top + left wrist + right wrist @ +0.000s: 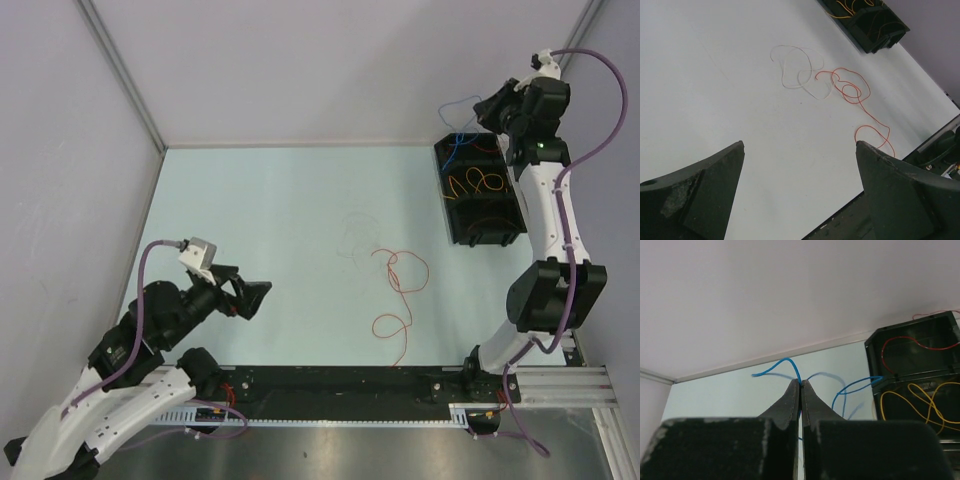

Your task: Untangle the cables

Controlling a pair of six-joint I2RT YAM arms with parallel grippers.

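From above, the right gripper (482, 104) hangs raised over the far right corner. It pinches a thin blue cable (460, 142) that trails down into the black bin (490, 238). A yellow-orange cable (476, 181) curls in the bin's middle compartment. An orange-red cable (400, 290) lies in loose loops near the centre of the table (260, 200). Just beyond it, a white cable (352, 235) is so faint it barely shows. The left gripper (256, 297) is held well up at the near left, jaws spread, holding nothing.

In the left wrist view, the wide-apart fingers (705, 190) frame the white and orange-red cables. Their loops meet at one spot, but I cannot tell whether they are entangled. The bin is cut off at the top edge.

In the right wrist view, the fingers (790, 405) press together on the blue cable's bend and hide its lower run. A red cable (910, 342) lies in one compartment and the yellow-orange one in the next, cropped at the right edge
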